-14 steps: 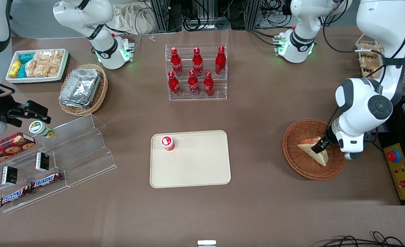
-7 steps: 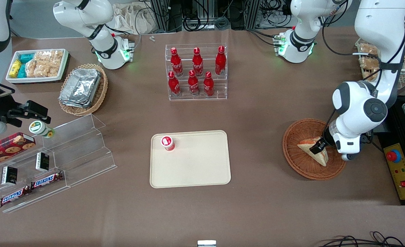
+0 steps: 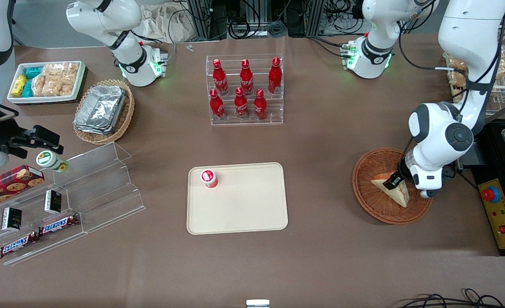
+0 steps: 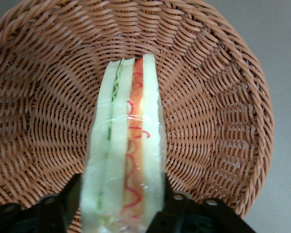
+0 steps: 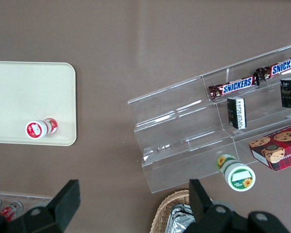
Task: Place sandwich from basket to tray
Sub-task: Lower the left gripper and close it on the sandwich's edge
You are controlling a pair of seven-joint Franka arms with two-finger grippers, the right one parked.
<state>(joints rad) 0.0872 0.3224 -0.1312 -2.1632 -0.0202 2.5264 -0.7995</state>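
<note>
The sandwich (image 3: 400, 196) (image 4: 128, 136), a wrapped white-bread wedge with red and green filling, stands on edge in the reddish-brown wicker basket (image 3: 363, 171) (image 4: 208, 97) toward the working arm's end of the table. My left gripper (image 3: 393, 182) (image 4: 119, 196) reaches down into the basket. Its two black fingers (image 4: 167, 199) press against the sandwich's two bread faces, so it is shut on the sandwich. The beige tray (image 3: 244, 205) (image 5: 34, 97) lies at the table's middle, well apart from the basket.
A small red-capped bottle (image 3: 208, 178) lies on the tray's corner. A clear rack of red bottles (image 3: 245, 92) stands farther from the camera than the tray. A clear stepped shelf with snacks (image 3: 68, 201), a foil-tray basket (image 3: 105, 109) and a white snack bin (image 3: 47, 81) sit toward the parked arm's end.
The left arm's elbow and wrist have shifted a little toward the tray's side. The gripper has settled slightly along the sandwich, which stays in the basket.
</note>
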